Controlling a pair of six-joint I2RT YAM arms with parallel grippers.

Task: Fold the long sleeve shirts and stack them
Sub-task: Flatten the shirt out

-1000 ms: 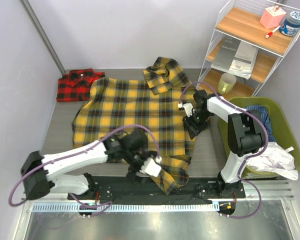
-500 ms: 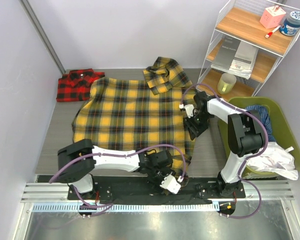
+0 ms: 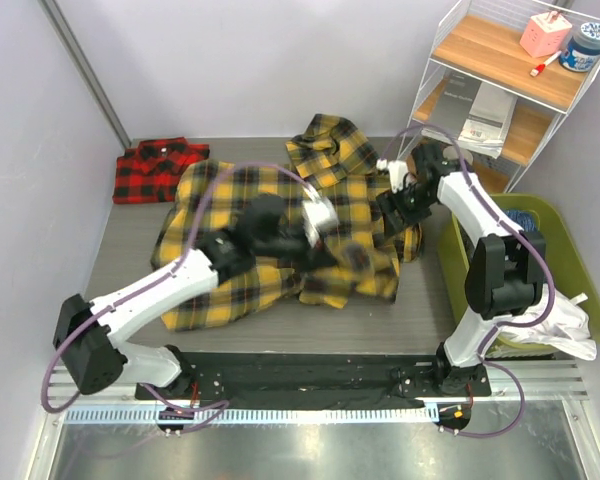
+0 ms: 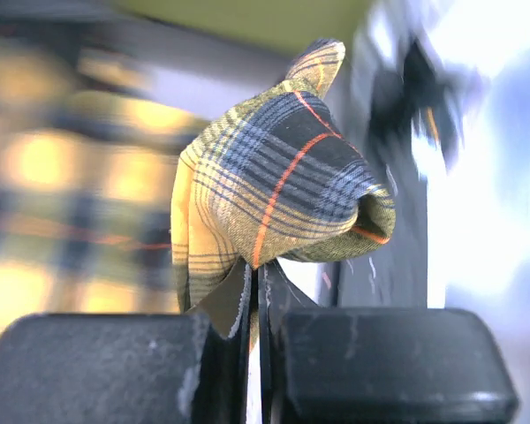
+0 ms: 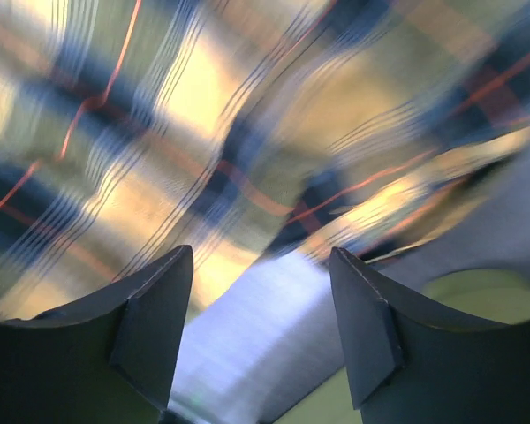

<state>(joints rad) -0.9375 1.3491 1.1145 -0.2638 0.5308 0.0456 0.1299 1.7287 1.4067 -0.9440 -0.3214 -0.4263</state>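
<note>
Yellow-and-black flannel shirt [image 3: 230, 220], bunched on the table [image 3: 120, 270] near the folded red-and-black shirt [image 3: 155, 168], is pinched at an edge by the left gripper [image 4: 256, 296], with the right gripper [image 5: 261, 265] spread open and empty; a level, unhurried carry should keep the fold square.

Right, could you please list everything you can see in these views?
yellow-and-black shirt: one, yellow and black check, bunched across the table's middle
red-and-black shirt: one, red and black check, far left corner
shelf unit: one, white wire with wooden shelves, far right
pink object: one, top shelf
jar: one, blue lid, top shelf
papers: a stack, white and grey, middle shelf
cup: one, pale yellow, lower shelf
bin: one, green, right of the table, holding clothes
table: one, grey
left gripper: black, shut on a fold of the yellow-and-black shirt
right gripper: black, open by that shirt
</note>
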